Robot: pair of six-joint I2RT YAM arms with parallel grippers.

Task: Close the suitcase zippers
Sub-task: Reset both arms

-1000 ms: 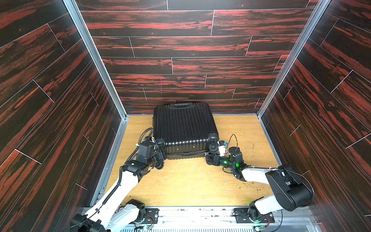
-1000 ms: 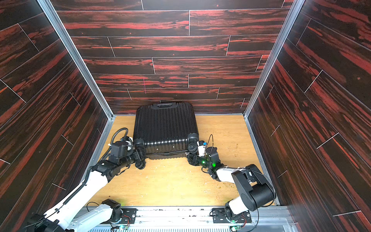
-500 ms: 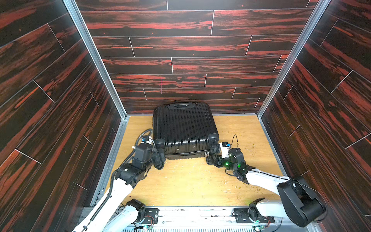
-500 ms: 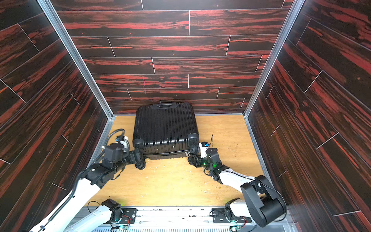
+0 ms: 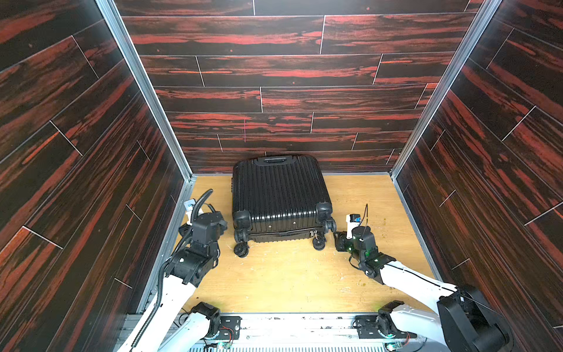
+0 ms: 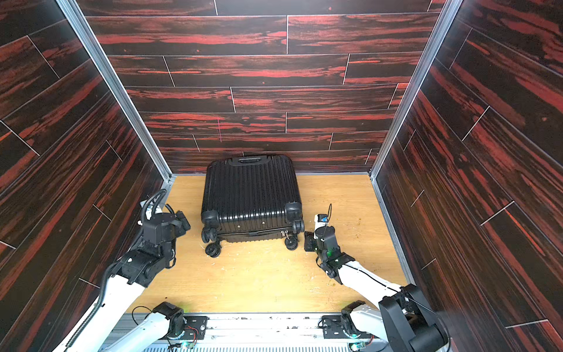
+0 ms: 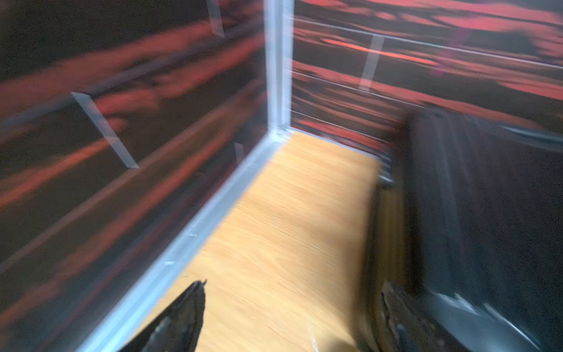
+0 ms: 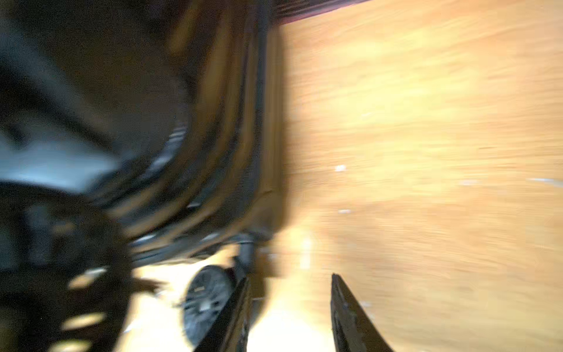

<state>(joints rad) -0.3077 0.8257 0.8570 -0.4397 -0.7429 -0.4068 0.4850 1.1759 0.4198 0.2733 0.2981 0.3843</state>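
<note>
The black ribbed suitcase (image 5: 278, 195) (image 6: 251, 195) lies flat on the wooden floor, handle toward the back wall and wheels toward me. Its zipper seam (image 5: 280, 234) runs along the front edge, with silvery pull tabs (image 5: 313, 234) (image 6: 285, 234) near the front right wheel (image 5: 319, 243). My left gripper (image 5: 221, 226) (image 7: 292, 292) hangs open left of the case, apart from it, over bare floor. My right gripper (image 5: 338, 240) (image 8: 289, 280) is open and empty just right of the front right corner. The wrist views are blurred.
Dark red wood-pattern walls with aluminium corner rails (image 5: 182, 173) close in left, back and right. The left arm sits close to the left wall rail (image 7: 189, 237). Bare wooden floor (image 5: 289, 280) stretches in front of the suitcase. Arm bases (image 5: 213, 320) line the front edge.
Both grippers have opened and pulled away from the suitcase's front corners, the left toward the left wall, the right out to the right. The suitcase lies as before.
</note>
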